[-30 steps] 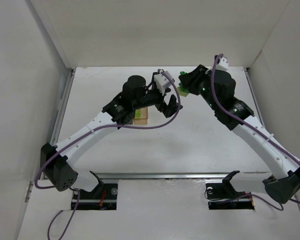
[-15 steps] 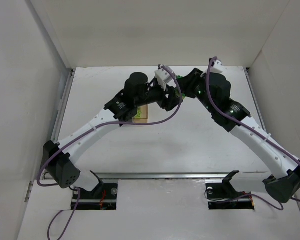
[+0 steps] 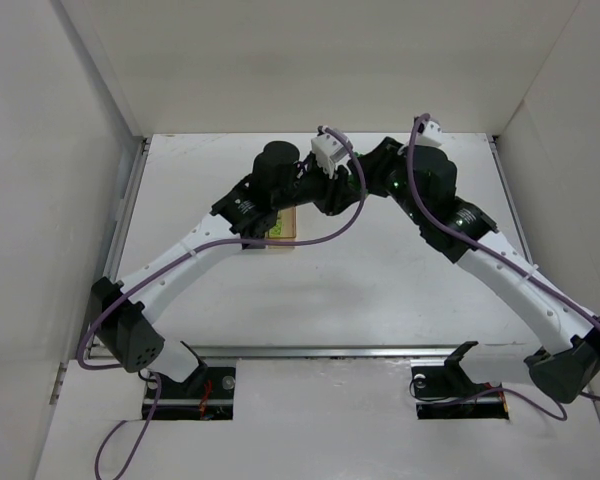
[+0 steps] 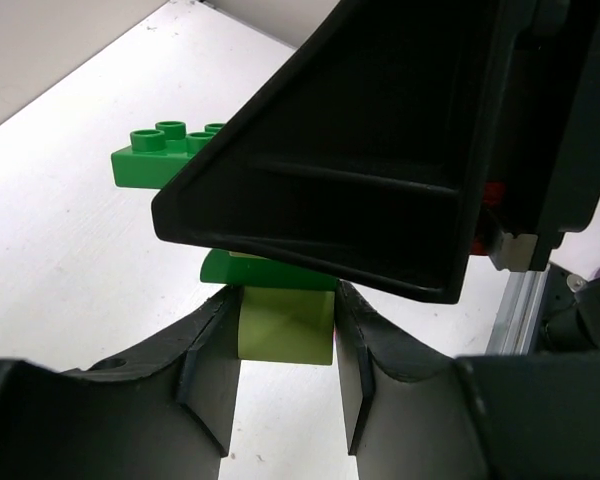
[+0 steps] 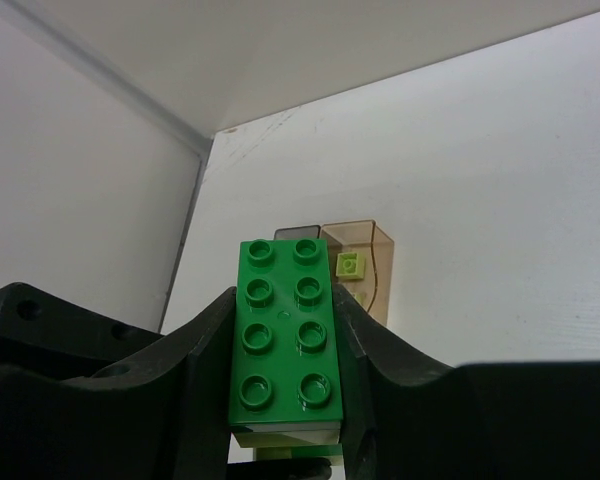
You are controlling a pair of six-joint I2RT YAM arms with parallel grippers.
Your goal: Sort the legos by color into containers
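Note:
My right gripper (image 5: 283,300) is shut on a dark green lego (image 5: 288,335), the top of a small stack held above the table. Under that stack sits a pale yellow-green lego (image 4: 285,325), and my left gripper (image 4: 283,305) is shut on it, both pads touching its sides. In the top view the two grippers meet, left gripper (image 3: 342,192) against right gripper (image 3: 368,176). The containers stand below: an amber bin (image 5: 372,262) with a pale yellow-green lego (image 5: 350,265) inside, and a grey bin (image 5: 297,232) next to it. The left arm hides most of both bins (image 3: 281,229) from above.
White walls close the table (image 3: 400,290) on the left, back and right. A metal rail (image 3: 330,351) runs along the near edge. Purple cables loop over both wrists.
The left gripper stayed beside the right gripper and closed from wide open onto the pale brick under the stack. The right gripper shifted slightly left, still holding the green brick.

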